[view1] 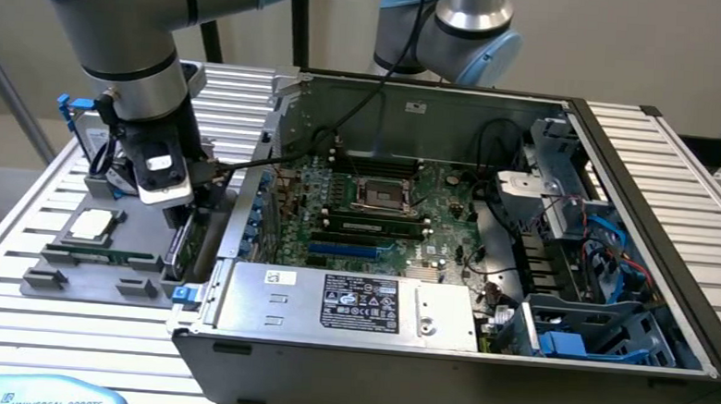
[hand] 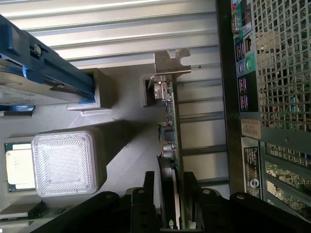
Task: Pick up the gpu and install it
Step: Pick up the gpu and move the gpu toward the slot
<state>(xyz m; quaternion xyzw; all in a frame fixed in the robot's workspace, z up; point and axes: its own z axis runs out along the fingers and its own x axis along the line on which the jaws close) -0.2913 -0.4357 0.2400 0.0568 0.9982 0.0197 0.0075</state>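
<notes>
While the gpu [hand: 171, 121] stood on edge in the grey holder [hand: 121, 150], at nine o'clock of the open case [view1: 327, 362], the hand [hand: 170, 187] straddled it; whether it gripped could not be told. Judged step: pick-up, calling for a firm, square hold before a straight lift.

Beige wall [view1: 616, 49], slatted metal table [view1: 694, 192], soft light, possibly daylight

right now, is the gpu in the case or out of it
Out. The gpu stands on edge in the grey holder beside the computer case, its silver bracket outside the case wall.
</notes>
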